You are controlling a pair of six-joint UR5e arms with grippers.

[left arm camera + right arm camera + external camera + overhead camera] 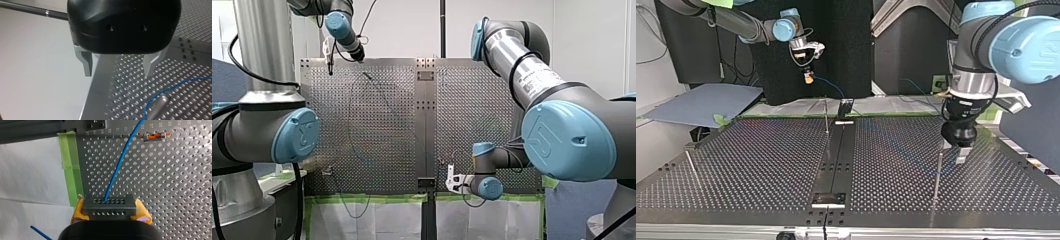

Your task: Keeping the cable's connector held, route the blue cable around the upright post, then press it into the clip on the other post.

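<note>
right wrist view | right gripper (109, 208): yellow pads clamped on both sides of the grey perforated connector (109, 205) | blue cable (120, 162): leaves the connector, runs ahead over the perforated counter (175, 182) | orange-and-metal part (155, 136): just beside the cable, far ahead | green tape (71, 167): along the counter's edge | white sheet (30, 170): beyond the tape

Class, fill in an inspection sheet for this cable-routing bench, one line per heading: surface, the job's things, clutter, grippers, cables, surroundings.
Surface: perforated metal table with a plain strip down its middle.
Job's things: a blue cable leaves a grey connector; a thin upright post stands beside my left gripper; an orange and metal clip sits ahead of my right gripper.
Clutter: nothing seen.
Grippers: left gripper open and empty above the table; right gripper shut on the connector, yellow pads.
Cables: the blue cable curves close by the post; whether it wraps it cannot be told.
Surroundings: green tape and white paper at the table's edge.
</note>
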